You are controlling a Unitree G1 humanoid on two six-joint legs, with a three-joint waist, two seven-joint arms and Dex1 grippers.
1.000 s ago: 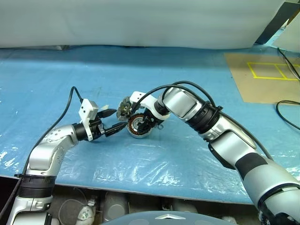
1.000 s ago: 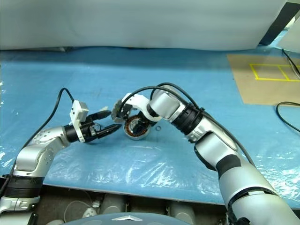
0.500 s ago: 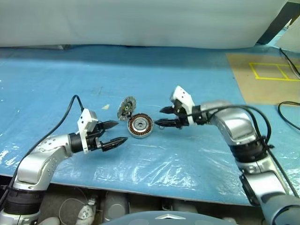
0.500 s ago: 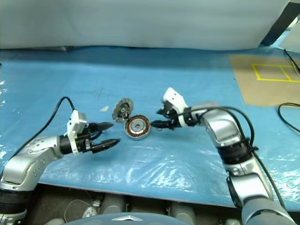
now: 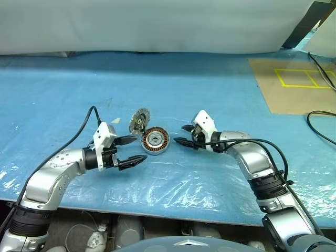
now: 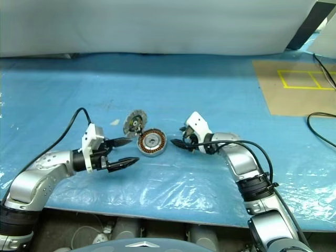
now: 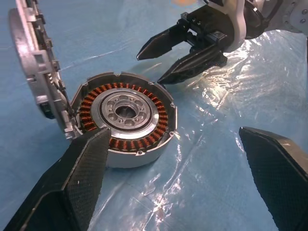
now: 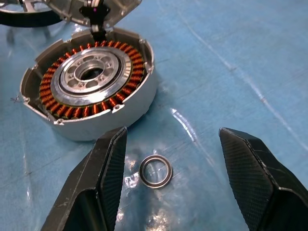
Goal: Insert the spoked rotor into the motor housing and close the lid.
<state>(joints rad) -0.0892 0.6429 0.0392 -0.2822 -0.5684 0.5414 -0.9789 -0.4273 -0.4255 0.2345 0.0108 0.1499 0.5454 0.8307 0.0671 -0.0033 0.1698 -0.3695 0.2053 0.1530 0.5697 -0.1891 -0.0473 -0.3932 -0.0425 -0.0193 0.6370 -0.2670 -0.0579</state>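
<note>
The motor housing (image 5: 156, 140) lies flat on the blue sheet, its copper windings facing up. Inside the windings sits a silver-rimmed wheel with a dark hub, which I take for the spoked rotor (image 7: 127, 110). The lid (image 5: 139, 120) stands on edge and leans against the housing's far left side. My left gripper (image 5: 139, 148) hovers open and empty just left of the housing. At the housing's right side, my right gripper (image 5: 178, 133) is also open and empty, pointing at it.
A tiny loose washer ring (image 8: 155, 171) lies on the sheet between my right gripper's fingers (image 8: 108, 168), close to the housing. At the back right is a tan board (image 5: 294, 86) with yellow tape, with a black cable (image 5: 320, 123) nearby. The table's front edge runs beneath my arms.
My right arm has swung off the housing, out to the right and lower, uncovering it. My left gripper has drawn back a little. The housing and the lid have stayed put.
</note>
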